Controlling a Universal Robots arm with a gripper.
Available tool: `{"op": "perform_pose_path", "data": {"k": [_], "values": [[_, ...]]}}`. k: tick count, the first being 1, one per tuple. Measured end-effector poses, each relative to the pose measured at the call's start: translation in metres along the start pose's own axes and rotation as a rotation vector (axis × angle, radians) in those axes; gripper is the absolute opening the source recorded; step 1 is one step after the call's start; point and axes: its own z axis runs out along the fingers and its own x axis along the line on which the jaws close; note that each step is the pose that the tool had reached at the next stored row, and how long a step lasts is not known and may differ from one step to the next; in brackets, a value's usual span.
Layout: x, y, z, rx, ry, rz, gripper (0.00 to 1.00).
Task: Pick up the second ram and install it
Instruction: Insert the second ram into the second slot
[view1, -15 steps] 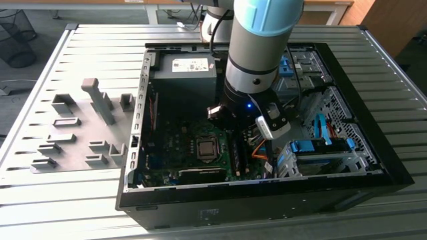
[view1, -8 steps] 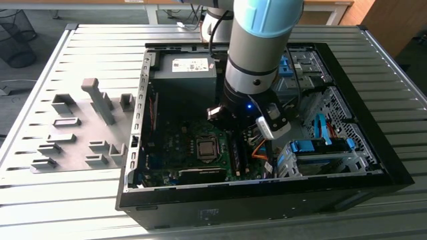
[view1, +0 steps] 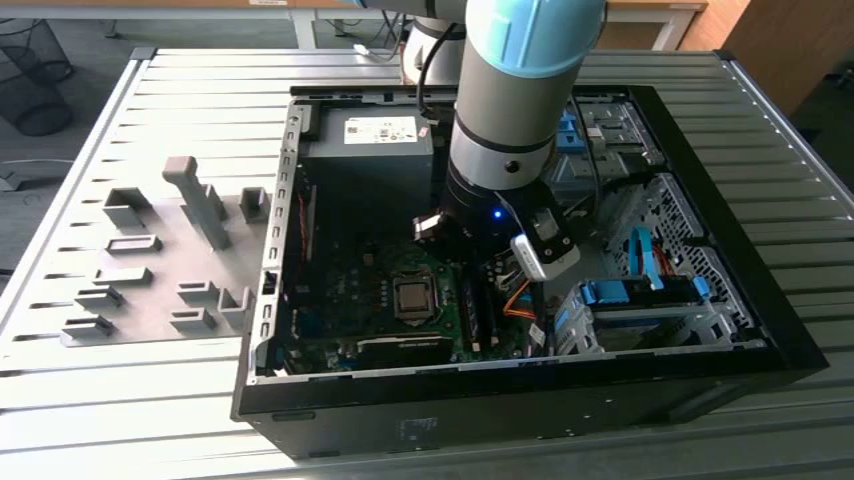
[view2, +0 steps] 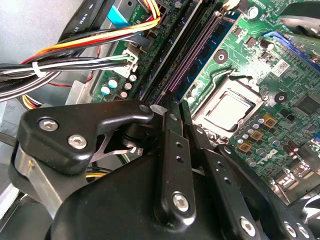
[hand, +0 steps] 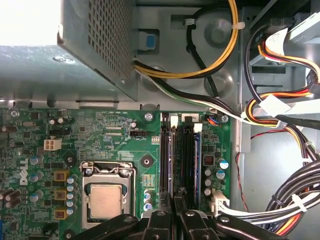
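We read the gripper as clenched thinly on the second ram. It stands edgewise over its slot, long axis running straight ahead beyond the fingertips.

The open black computer case lies on the slatted metal table, with grey plastic fixture blocks to the exterior view's left of it, the green motherboard inside it, and blue plastic drive-bay latches at its right side.
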Motion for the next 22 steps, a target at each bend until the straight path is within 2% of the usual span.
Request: {"op": "perform_pose_path", "data": {"k": [13,17,22], "values": [[0.0,0.0,-0.0019,-0.0003,0.0,0.0,0.14],[0.0001,0.0,-0.0018,-0.0057,-0.0001,0.0,0.14],[0.0,-0.0001,-0.0009,-0.0058,0.0,0.0,0.14]]}}
